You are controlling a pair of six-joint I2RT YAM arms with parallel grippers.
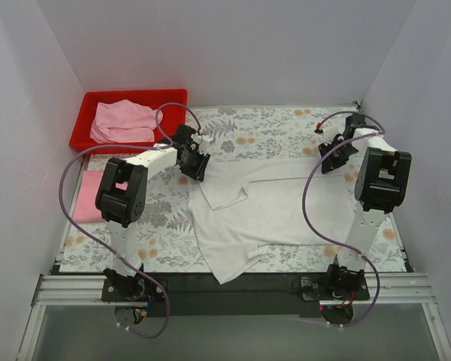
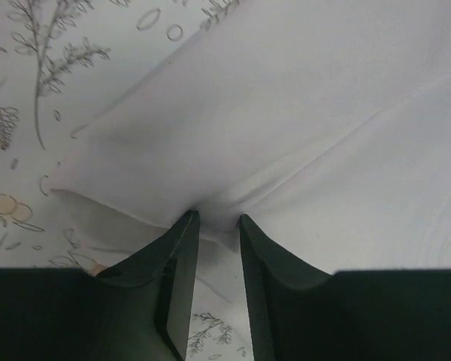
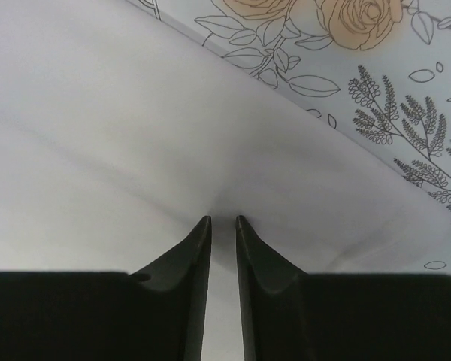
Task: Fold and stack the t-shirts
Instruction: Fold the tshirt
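Here's the white t-shirt (image 1: 263,214), spread rumpled across the floral tablecloth (image 1: 278,124), lying to the right of the red tray (image 1: 135,93) and nearer the arm bases than it. One flap is turned over on the tray side of the shirt, and a corner trails towards the near table edge. The left gripper (image 1: 194,162) is down just off the tray's near right corner, right on the shirt's closest edge. From its wrist camera, the left gripper (image 2: 214,219) has its jaws drawn in to a narrow gap, and a bunched ridge of the white t-shirt (image 2: 301,113) lies loose at the tips. The cloth lies creased under the tips, with the shirt's hem curling over the printed leaves beside it. Across the table, far to the right of the tray, the right gripper (image 1: 331,154) sits at the shirt's opposite top corner. Its own camera shows the right gripper (image 3: 222,219) with jaws almost touching, opening just above the white t-shirt (image 3: 98,150), creases fanning out from the tips. A crumpled pink t-shirt (image 1: 124,120) lies in the tray. A folded pink t-shirt (image 1: 90,197) lies flat on the cloth just in front of the tray's near left corner.
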